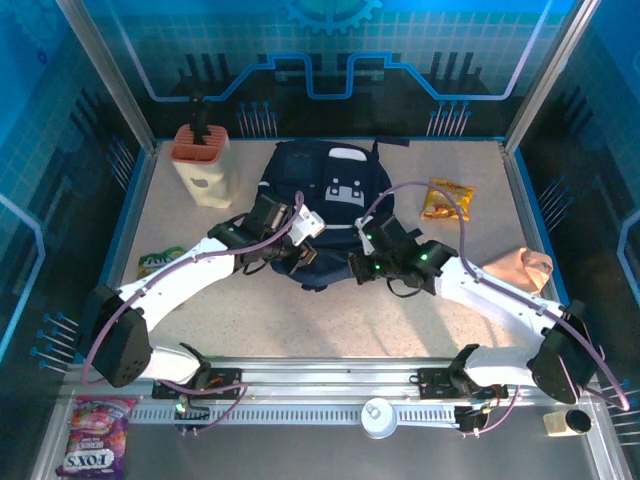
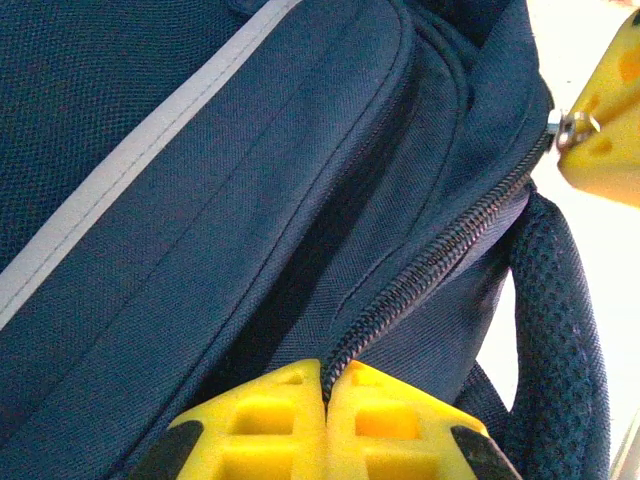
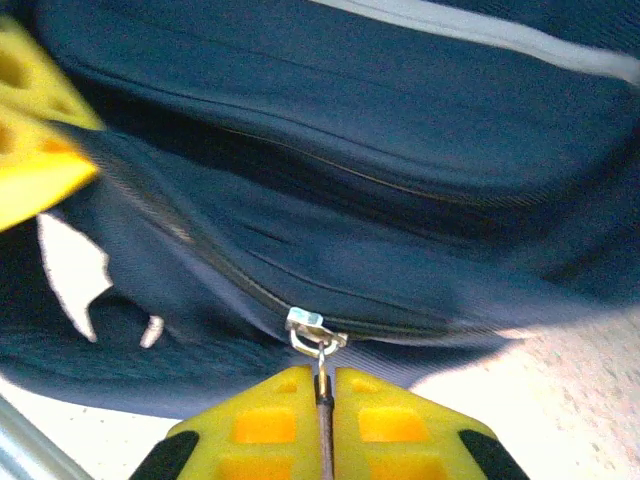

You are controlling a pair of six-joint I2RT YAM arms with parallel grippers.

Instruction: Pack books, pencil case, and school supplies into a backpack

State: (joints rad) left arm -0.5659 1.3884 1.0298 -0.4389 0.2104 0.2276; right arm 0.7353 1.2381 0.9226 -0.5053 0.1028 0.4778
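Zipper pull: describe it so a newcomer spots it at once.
Find the big navy backpack mid-table. On the black zipper along its near edge sits the zipper pull, its thin tab pinched in the right claw. Among dark fabric and teeth, its slider alone is shiny silver metal.

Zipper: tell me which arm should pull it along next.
Right, likely. The right claw is shut on the zipper pull, ready to drag it; the left claw is clamped on the backpack at the zipper track, better for bracing.
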